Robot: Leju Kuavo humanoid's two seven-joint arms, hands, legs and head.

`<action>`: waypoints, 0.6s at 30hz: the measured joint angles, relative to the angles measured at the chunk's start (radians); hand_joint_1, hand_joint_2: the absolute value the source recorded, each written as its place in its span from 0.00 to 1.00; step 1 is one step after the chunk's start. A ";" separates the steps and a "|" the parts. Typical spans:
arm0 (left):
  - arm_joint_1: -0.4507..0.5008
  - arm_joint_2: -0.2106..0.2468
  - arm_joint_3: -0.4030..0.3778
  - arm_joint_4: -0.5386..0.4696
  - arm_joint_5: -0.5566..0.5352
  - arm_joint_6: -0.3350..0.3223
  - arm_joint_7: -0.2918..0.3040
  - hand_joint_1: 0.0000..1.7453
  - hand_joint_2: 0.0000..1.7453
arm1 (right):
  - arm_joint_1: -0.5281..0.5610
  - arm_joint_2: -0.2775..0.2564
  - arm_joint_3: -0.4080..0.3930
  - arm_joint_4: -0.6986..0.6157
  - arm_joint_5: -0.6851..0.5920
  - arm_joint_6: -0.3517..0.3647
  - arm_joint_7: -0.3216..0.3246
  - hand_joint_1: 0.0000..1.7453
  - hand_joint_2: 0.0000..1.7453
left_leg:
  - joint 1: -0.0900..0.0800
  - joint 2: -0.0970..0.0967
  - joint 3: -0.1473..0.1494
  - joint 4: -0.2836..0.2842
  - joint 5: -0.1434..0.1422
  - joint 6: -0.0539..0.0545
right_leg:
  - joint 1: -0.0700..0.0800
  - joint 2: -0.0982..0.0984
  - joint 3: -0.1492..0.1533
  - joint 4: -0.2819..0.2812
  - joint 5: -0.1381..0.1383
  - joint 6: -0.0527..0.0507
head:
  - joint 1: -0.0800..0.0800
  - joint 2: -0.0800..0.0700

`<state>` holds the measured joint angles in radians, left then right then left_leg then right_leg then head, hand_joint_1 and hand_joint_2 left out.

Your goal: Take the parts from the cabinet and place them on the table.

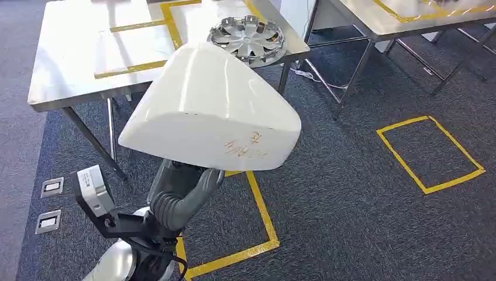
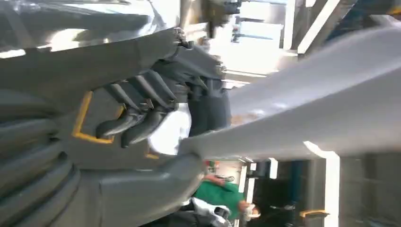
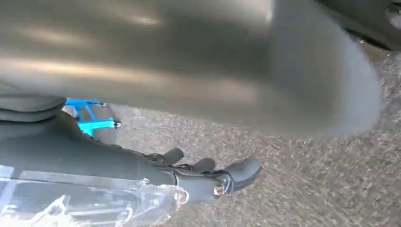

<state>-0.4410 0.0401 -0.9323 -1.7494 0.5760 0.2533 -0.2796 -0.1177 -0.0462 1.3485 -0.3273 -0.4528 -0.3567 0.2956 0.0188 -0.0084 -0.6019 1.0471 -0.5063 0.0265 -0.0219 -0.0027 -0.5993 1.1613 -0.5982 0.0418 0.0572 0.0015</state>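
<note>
A large white curved shell part (image 1: 210,114) with orange writing on its side hangs over the carpet, short of the steel table (image 1: 70,58). My left hand (image 1: 190,184) grips it from underneath, and the shell hides most of that hand. Seen from the left wrist, the dark fingers (image 2: 137,123) curl on one side of the pale part (image 2: 307,109) and the thick thumb lies on the other. My right hand (image 3: 208,175) reaches out flat under the shell's grey underside (image 3: 189,61), holding nothing. A silver hubcap (image 1: 248,38) lies at the table's near right corner.
Yellow tape lines mark the table top. A second steel table (image 1: 374,17) stands at the back right. Yellow tape squares (image 1: 430,153) lie on the dark carpet, and two floor sockets (image 1: 51,187) sit at the left. A person in green (image 2: 217,194) stands behind.
</note>
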 joint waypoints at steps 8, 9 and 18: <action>0.004 0.001 0.000 0.002 0.002 0.000 0.000 1.00 1.00 | 0.010 -0.006 0.000 0.001 0.000 0.000 0.000 0.00 0.00 | -0.017 -0.009 0.061 -0.002 -0.056 0.000 | 0.029 0.009 -0.066 -0.072 0.170 -0.050 | -0.003 0.000; 0.006 0.001 -0.001 0.003 0.002 0.000 0.000 1.00 1.00 | 0.010 -0.006 0.000 0.001 0.000 0.000 -0.001 0.00 0.00 | -0.013 -0.012 0.062 -0.003 -0.057 -0.007 | 0.033 0.008 -0.056 -0.093 0.165 -0.051 | -0.005 0.000; 0.004 0.004 0.000 0.008 0.002 0.001 0.000 1.00 1.00 | 0.010 -0.003 0.000 0.002 0.000 0.000 0.000 0.00 0.00 | -0.012 -0.006 -0.090 0.272 -0.154 -0.042 | 0.014 0.004 0.017 -0.150 0.122 -0.062 | -0.005 0.000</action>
<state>-0.4367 0.0439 -0.9319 -1.7418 0.5776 0.2541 -0.2796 -0.1073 -0.0488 1.3485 -0.3258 -0.4524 -0.3563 0.2956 0.0067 -0.0139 -0.6923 1.3192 -0.6603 -0.0156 -0.0083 0.0014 -0.5826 1.0110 -0.4762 -0.0203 0.0526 0.0015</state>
